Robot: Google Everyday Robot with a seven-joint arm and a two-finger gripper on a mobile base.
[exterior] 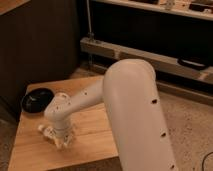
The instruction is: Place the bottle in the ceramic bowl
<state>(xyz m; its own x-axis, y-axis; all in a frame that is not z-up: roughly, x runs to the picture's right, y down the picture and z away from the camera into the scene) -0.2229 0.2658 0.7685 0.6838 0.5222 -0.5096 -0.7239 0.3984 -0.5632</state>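
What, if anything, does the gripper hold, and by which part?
Cannot be told. The gripper is down at the wooden table beside the bottle, but its wrist hides any hold.

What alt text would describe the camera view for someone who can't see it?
A white robot arm reaches down to a wooden table, its gripper low beside a pale shape, perhaps the bottle. The black ceramic bowl sits apart at the table's back-left corner.

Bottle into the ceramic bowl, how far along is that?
Nothing looks finished: the ceramic bowl has no bottle in it. In hand: the gripper is down at the bottle on the wooden table. Left: lifting the bottle, carrying it over and setting it in the bowl.
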